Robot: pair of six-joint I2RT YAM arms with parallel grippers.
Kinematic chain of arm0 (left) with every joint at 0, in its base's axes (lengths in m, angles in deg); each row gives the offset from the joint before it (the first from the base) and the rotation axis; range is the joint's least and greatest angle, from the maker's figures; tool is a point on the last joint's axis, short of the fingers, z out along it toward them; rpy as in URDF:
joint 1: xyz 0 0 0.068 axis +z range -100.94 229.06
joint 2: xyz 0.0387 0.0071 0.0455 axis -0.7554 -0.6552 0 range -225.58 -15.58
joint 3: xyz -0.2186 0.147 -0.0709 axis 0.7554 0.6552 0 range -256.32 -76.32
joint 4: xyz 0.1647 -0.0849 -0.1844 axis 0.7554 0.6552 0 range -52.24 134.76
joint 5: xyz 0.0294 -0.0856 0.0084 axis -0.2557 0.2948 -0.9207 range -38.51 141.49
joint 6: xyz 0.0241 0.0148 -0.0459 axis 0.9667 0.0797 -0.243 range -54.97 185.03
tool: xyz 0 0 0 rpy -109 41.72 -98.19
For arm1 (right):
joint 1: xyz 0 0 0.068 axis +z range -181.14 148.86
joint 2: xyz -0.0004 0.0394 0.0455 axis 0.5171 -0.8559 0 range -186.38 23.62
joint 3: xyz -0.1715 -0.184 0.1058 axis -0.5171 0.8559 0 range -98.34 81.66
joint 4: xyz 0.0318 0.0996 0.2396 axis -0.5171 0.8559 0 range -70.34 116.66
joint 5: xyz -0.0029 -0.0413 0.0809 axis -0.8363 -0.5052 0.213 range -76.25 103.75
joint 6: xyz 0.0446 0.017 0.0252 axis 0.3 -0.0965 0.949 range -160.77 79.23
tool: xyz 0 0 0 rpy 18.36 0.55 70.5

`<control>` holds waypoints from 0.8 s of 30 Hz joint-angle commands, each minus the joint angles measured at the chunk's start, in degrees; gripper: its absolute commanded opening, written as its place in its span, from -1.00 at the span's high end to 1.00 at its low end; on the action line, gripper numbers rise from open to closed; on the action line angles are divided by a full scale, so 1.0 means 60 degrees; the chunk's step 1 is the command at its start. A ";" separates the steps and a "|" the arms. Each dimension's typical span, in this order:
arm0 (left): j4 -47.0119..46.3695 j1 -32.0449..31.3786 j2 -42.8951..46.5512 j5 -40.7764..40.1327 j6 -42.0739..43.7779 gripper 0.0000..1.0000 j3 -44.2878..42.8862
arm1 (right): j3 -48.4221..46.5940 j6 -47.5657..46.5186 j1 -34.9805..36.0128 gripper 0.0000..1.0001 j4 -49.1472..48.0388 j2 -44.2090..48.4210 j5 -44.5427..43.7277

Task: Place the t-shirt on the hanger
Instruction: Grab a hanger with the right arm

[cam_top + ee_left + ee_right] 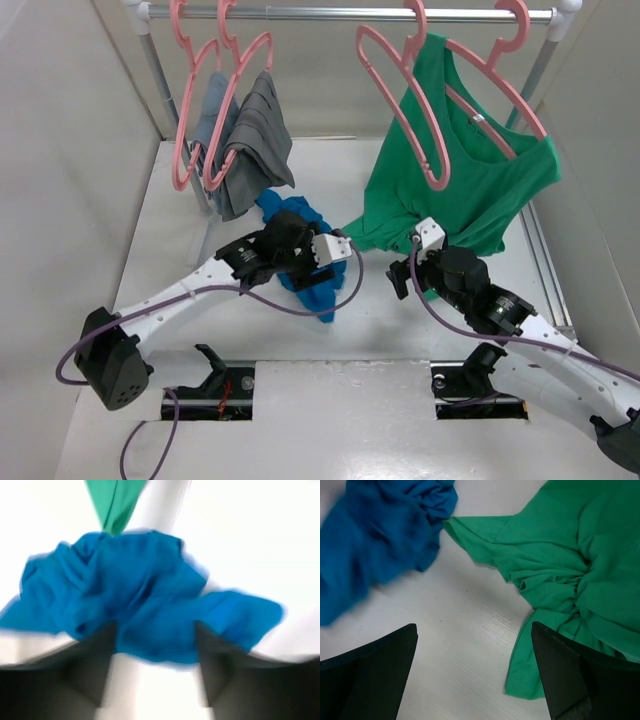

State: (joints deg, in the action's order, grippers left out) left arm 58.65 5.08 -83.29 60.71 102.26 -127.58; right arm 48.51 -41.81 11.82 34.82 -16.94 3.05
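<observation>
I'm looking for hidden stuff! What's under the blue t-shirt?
The blue t-shirt lies crumpled on the white table. Only table and the tip of the green top show around its edges; anything beneath the folds is covered.

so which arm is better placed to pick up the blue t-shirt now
Left. The left gripper sits right over the t-shirt, cloth across its jaws; the right gripper is open above bare table, beside the green top.

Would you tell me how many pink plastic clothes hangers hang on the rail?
4 pink hangers: two left, bearing grey garments; a bare hanger centre-right; one in the green top. More may hide at left.
</observation>
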 commanded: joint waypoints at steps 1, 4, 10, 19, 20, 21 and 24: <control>0.0694 -0.0343 -0.0420 0.1071 -0.0904 -0.42 -0.0713 | -0.0569 -0.0120 0.0091 -1.00 0.0211 -0.0038 0.0011; 0.0782 -0.0432 -0.0420 0.1072 -0.0699 -0.60 -0.0598 | -0.0672 -0.0120 0.0091 -1.00 0.0769 -0.0038 0.0011; 0.0505 -0.0432 0.0047 0.0107 -0.1238 -0.60 0.0135 | -0.1037 -0.0718 0.0091 -1.00 0.0655 -0.0125 0.1048; 0.0010 0.0051 0.3105 -0.2047 -0.0392 -0.63 0.2093 | -0.1652 -0.1979 0.0822 -1.00 0.0140 -0.2262 0.2942; -0.0313 0.0051 0.3603 -0.2222 -0.0274 -0.69 0.2461 | -0.2016 -0.2111 0.1142 -1.00 0.0285 -0.2714 0.2853; -0.0665 0.0051 0.4565 -0.2412 -0.0389 -0.85 0.2842 | -0.2252 -0.2373 0.1291 -1.00 0.0446 -0.2921 0.2853; -0.1663 0.0051 0.5699 -0.2781 -0.0814 -0.97 0.4133 | -0.3379 -0.2930 0.1935 -1.00 0.0957 -0.3681 0.2852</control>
State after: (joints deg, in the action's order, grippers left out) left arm 55.46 5.30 -53.32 48.07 98.13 -107.08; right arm 35.79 -54.29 20.46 40.61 -37.18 18.46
